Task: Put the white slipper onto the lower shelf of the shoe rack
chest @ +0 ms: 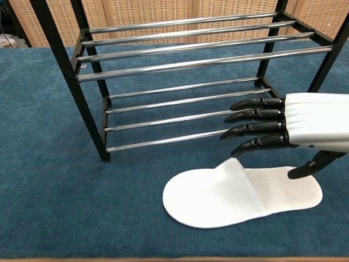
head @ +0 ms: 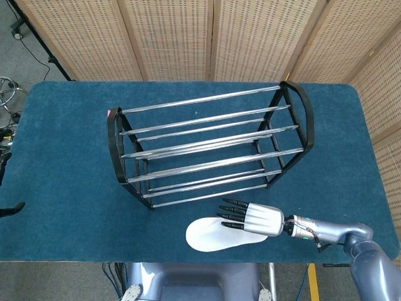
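Though spread, right hand (chest: pixel 305 128) empty.

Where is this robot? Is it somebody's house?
Probably not a house; it looks like a robot test room. A shoe rack and a white slipper sit on a table covered in blue cloth, folding screens stand behind it, and cables lie on the floor.

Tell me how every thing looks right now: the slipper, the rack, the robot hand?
white slipper: lying flat on the table in front of the rack, not held.
shoe rack: standing upright, both shelves bare.
right robot hand: over the slipper's heel end, fingers spread apart, holding nothing.
left robot hand: not in view.
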Action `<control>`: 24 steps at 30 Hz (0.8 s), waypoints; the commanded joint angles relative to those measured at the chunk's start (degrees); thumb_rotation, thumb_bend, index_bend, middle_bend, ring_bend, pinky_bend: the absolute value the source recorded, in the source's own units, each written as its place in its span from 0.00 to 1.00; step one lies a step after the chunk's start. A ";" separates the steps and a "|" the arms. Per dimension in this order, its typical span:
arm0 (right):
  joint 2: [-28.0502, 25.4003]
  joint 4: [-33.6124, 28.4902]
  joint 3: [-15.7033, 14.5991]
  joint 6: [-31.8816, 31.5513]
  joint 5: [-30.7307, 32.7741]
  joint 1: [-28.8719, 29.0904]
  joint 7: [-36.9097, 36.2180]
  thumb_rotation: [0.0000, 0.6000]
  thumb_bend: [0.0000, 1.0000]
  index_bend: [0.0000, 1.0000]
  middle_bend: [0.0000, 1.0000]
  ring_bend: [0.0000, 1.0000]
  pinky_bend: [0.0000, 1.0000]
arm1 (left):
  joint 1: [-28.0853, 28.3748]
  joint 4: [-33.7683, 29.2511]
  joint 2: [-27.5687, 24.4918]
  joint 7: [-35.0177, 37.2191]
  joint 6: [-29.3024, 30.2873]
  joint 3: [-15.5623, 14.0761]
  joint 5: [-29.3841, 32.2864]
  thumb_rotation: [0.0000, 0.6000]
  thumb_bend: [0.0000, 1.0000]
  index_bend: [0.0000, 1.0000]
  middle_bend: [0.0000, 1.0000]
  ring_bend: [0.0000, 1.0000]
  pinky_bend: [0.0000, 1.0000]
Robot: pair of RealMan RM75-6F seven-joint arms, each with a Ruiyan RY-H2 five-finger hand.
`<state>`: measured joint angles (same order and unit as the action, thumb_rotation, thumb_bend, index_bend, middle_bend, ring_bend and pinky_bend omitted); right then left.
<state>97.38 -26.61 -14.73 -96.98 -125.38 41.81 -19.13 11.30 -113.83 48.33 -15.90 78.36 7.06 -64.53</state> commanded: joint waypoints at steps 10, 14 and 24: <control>2.03 -0.72 -2.31 1.08 -0.16 2.71 3.25 1.00 0.00 0.19 0.11 0.00 0.07 | 0.21 -0.04 0.28 -0.44 0.03 -0.16 0.00 1.00 0.14 0.00 0.00 0.00 0.04; 2.38 -1.49 -2.45 1.55 0.16 3.51 4.73 1.00 0.00 0.20 0.11 0.00 0.07 | 0.08 -0.08 0.18 -0.12 0.19 -0.25 -0.25 1.00 0.14 0.00 0.00 0.00 0.04; 3.04 -2.34 -2.73 3.90 1.08 4.77 7.18 1.00 0.00 0.28 0.16 0.01 0.13 | 0.01 -0.03 0.01 0.27 0.08 -0.42 -0.52 1.00 0.14 0.00 0.00 0.00 0.04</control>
<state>100.38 -28.91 -17.41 -93.15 -124.35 46.53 -12.02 11.31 -113.86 48.35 -15.63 78.45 6.64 -65.05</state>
